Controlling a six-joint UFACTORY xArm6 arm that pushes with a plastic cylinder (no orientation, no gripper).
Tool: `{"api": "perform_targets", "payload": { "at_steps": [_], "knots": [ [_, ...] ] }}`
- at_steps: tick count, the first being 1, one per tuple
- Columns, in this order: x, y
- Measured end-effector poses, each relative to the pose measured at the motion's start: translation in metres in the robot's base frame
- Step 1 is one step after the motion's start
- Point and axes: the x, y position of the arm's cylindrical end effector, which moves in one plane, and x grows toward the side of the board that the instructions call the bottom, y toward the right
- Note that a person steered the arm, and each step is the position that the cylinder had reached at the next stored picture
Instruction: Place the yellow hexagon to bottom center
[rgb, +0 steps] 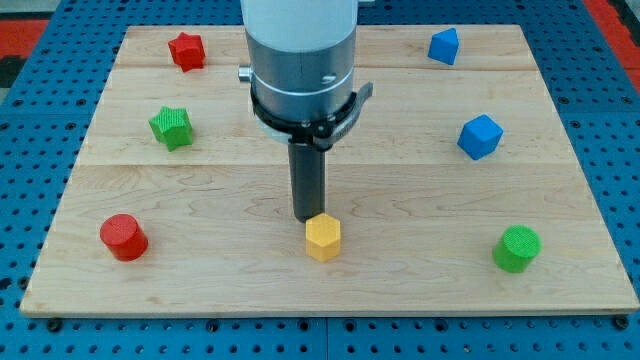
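The yellow hexagon (323, 238) sits on the wooden board (330, 285), near the bottom middle of the view. My tip (307, 218) is the lower end of the dark rod, just above and slightly left of the hexagon, touching or nearly touching its upper left edge. The arm's grey and white body rises from the rod toward the view's top and hides part of the board behind it.
A red star-like block (186, 50) at top left, a green star (171, 127) below it, a red cylinder (123, 237) at bottom left. A blue block (444, 46) at top right, a blue hexagon-like block (480, 136) at right, a green cylinder (517, 248) at bottom right.
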Motion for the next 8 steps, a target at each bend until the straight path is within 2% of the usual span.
{"api": "perform_targets", "payload": {
  "at_steps": [1,3,5,8],
  "knots": [
    [0.015,0.0],
    [-0.003,-0.018],
    [-0.002,-0.039],
    [0.028,-0.048]
  ]
}}
